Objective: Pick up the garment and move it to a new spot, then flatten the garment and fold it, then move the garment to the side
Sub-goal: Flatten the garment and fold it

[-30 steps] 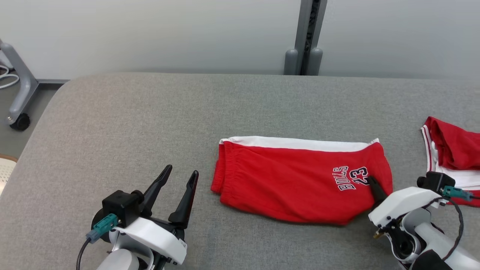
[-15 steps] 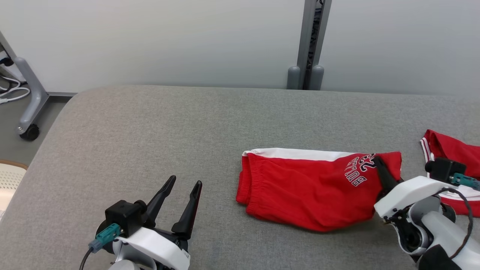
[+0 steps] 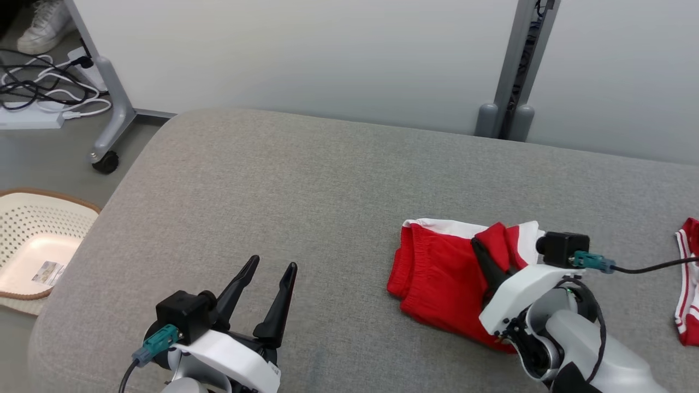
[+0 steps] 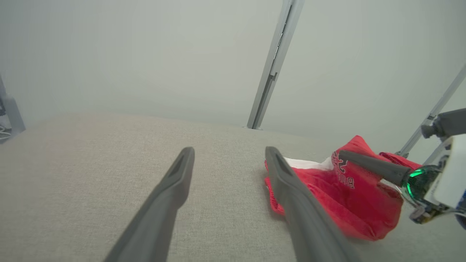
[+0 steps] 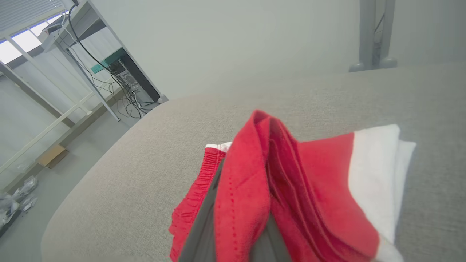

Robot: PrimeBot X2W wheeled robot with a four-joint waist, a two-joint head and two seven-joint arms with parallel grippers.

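Two pincers are over the gray padded surface (image 3: 273,180). The right pincer (image 3: 478,244) is closed on a fold of the red shorts (image 3: 431,267) and holds that fold up from the surface; in its own wrist view the red cloth drapes over both dark fingers (image 5: 202,229), with the white band off to their right. The rest of the shorts lies flat on the right half of the surface, nearer to the front edge than to the far one, with the gathered waistband at its left end. From the left wrist view the raised flap (image 4: 342,174) shows dark lettering.

The left pincer (image 3: 273,263) hangs above bare surface at the front left, jaws wide apart and holding nothing — its fingers point toward the far edge. Between it and the waistband is a strip of open gray cloth, and a much wider stretch runs to the rounded left corner and the far edge.

A second red garment (image 3: 689,289) with white stripes lies at the right border, well apart from the shorts. Beyond the left edge, on the floor, stand a white perforated basket (image 3: 60,218), a caster (image 3: 105,162) and loose cables (image 3: 38,71). A gray post (image 3: 519,65) rises behind the far edge.
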